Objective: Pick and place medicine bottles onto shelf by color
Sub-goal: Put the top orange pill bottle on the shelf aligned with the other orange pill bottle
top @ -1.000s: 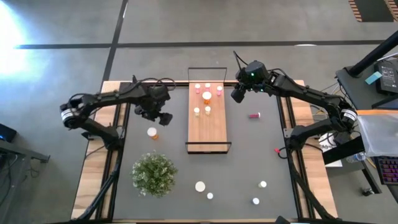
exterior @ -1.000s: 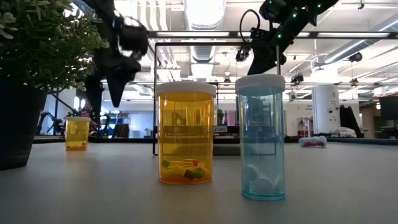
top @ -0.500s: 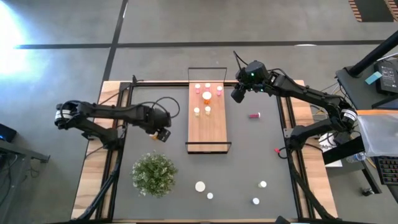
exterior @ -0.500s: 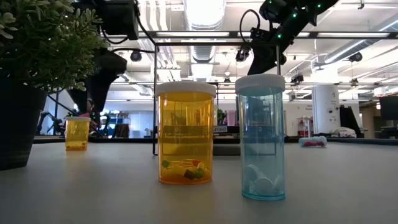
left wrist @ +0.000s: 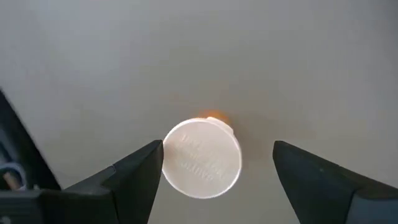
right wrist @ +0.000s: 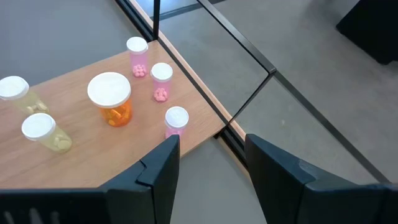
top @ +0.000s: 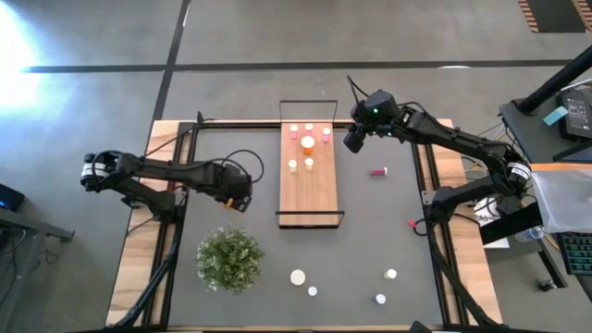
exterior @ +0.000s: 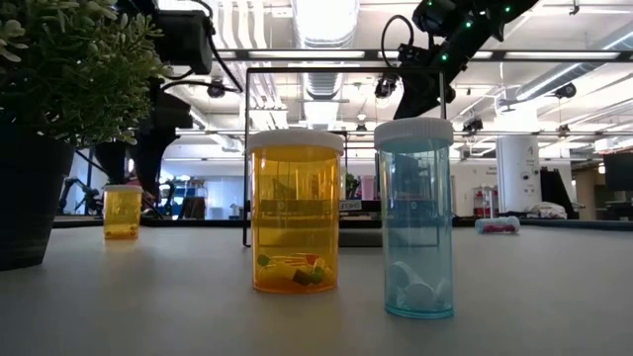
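Left tool [left wrist: 214, 163] open, astride orange bottle [left wrist: 202, 158]

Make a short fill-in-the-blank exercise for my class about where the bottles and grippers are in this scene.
1. The left gripper is directly above an orange bottle with a ____ cap.
2. Its fingers stand ____ on either side of the bottle.
3. The right gripper is near the far end of the wooden ____.
4. The biggest bottle on the shelf has an ____ body.

Missing words: white; open; shelf; orange
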### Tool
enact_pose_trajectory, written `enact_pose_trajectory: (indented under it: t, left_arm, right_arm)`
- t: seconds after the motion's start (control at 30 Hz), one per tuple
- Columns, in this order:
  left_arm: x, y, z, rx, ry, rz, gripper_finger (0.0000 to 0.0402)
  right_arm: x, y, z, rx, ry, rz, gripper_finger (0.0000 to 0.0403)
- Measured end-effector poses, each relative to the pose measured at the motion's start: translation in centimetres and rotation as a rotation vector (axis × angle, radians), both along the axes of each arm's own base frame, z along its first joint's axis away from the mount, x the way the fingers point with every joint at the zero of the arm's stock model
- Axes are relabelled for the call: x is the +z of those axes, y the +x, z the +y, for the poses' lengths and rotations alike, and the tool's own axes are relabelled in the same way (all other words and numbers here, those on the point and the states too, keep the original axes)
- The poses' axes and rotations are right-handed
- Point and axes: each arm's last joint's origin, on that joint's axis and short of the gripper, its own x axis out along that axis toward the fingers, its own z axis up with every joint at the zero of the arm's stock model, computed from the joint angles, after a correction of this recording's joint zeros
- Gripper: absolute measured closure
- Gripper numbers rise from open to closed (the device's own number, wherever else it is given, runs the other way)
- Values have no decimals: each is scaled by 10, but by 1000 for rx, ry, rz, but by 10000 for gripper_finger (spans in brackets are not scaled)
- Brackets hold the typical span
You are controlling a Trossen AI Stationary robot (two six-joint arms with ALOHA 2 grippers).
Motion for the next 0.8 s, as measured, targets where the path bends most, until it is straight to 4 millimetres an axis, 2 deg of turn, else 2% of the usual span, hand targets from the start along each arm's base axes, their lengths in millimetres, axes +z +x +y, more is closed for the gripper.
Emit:
enact_pose_trajectory:
  t: [0.33,0.8]
  left_arm:
    - [-12,-5,-1,18,-36,17,116]
    - [-2,-10,-2,41,-59,-34,116]
  right_arm:
    - [0,0,0,0,0,0,232]
    - [0,0,0,0,0,0,232]
